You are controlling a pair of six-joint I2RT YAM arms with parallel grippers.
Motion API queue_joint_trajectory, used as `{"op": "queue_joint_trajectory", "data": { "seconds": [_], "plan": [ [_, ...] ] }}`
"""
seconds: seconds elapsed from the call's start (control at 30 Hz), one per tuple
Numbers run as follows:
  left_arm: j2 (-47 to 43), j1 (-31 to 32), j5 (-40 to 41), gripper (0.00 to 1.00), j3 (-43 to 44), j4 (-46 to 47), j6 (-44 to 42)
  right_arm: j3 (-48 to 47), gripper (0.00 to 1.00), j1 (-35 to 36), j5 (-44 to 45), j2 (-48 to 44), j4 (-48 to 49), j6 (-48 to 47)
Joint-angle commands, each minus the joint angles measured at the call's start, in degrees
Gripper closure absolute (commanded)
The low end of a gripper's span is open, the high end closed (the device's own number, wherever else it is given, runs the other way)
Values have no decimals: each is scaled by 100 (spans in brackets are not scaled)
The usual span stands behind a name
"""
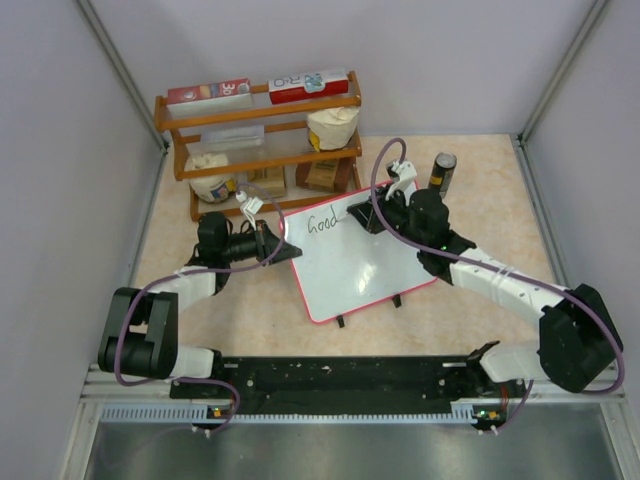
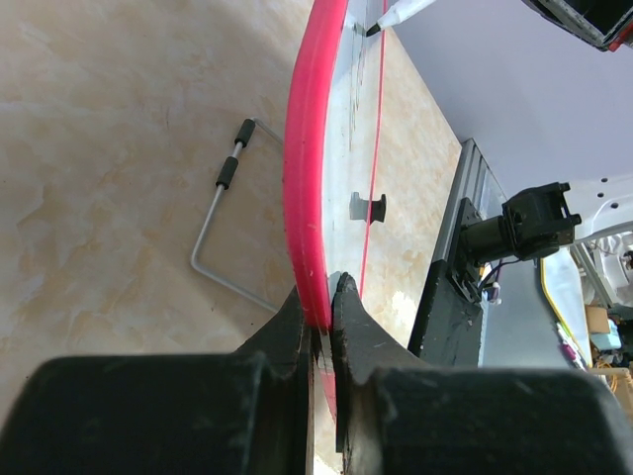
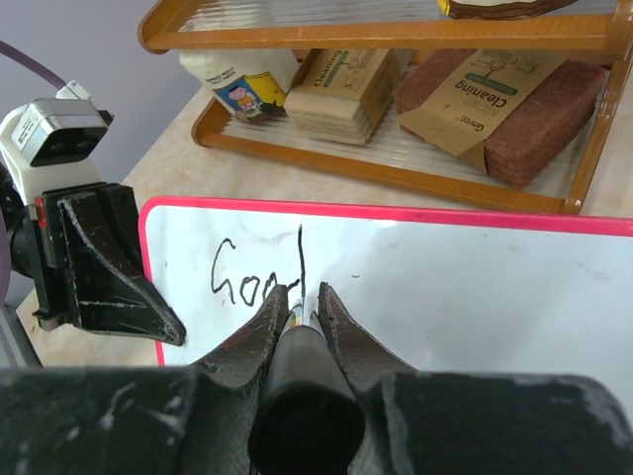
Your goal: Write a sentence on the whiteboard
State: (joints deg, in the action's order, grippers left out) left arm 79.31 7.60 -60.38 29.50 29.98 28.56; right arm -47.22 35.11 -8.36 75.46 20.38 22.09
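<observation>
The whiteboard (image 1: 350, 262) stands tilted in the middle of the table, white with a red-pink frame and two black clip feet (image 1: 398, 300). The word "Good" (image 1: 321, 221) is written in black near its top left; it also shows in the right wrist view (image 3: 259, 278). My left gripper (image 1: 272, 240) is shut on the board's left edge; the red frame (image 2: 309, 198) runs between the jaws (image 2: 323, 302). My right gripper (image 1: 372, 215) is shut on a black marker (image 3: 302, 396) whose tip rests by the "d". The marker tip also shows in the left wrist view (image 2: 376, 29).
A wooden shelf rack (image 1: 262, 150) with boxes, a jar and cleaning pads stands behind the board. A dark cylindrical can (image 1: 442, 171) stands at the back right. A bent wire stand (image 2: 220, 223) lies on the table behind the board. Grey walls enclose the table.
</observation>
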Motion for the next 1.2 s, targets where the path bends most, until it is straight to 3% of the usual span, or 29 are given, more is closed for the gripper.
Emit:
{"op": "queue_joint_trajectory", "data": {
  "seconds": [0.0, 1.17],
  "plan": [
    [190, 234, 97, 100, -269, -519, -1318, 126, 100, -4, 106, -119, -157, -169],
    [138, 234, 149, 100, -295, -519, -1318, 91, 100, -514, -78, -1042, -263, -3]
  ]
}}
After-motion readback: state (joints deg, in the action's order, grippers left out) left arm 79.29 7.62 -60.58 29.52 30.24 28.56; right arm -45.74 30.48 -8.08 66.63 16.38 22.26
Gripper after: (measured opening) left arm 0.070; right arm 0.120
